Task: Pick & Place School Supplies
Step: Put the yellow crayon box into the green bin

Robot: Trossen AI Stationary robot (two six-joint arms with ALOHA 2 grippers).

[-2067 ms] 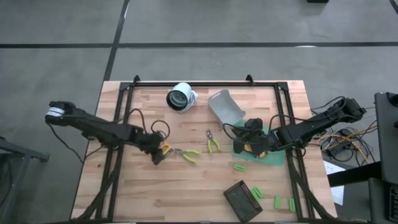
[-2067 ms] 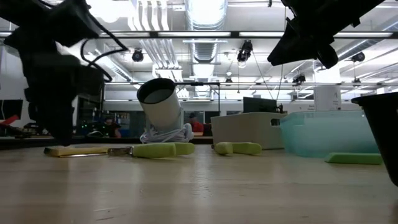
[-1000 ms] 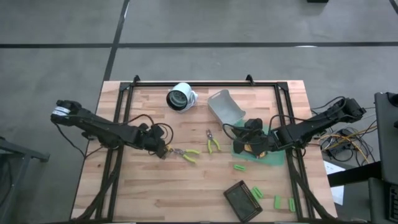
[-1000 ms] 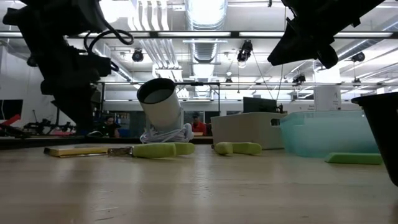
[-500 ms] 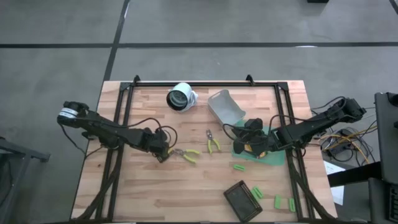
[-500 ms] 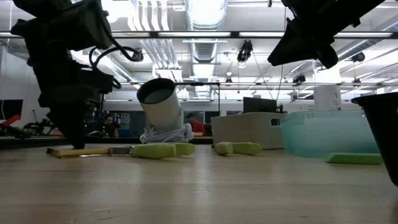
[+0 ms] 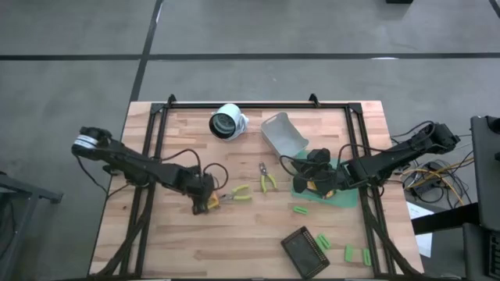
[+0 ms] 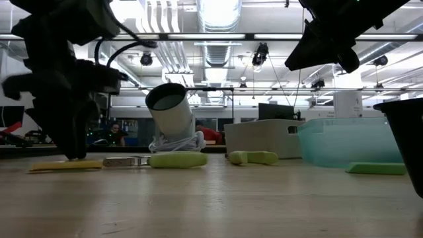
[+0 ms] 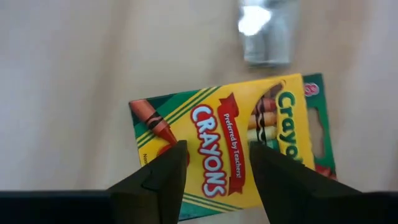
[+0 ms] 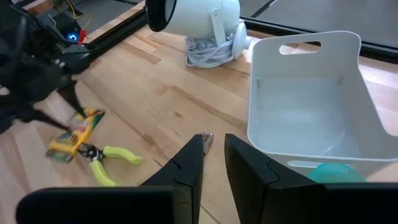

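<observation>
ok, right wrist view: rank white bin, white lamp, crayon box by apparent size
1. white bin, largest, though it sits nearest the camera.
2. white lamp, partly cut off at the frame edge, so unsure.
3. crayon box, clearly smallest.

In the left wrist view, the left gripper covers the near edge of the crayon box, and its 2 fingers run off the picture's edge. Beyond the box a shiny metal thing is too blurred to name. In the right wrist view the white bin hides most of a teal object.
</observation>
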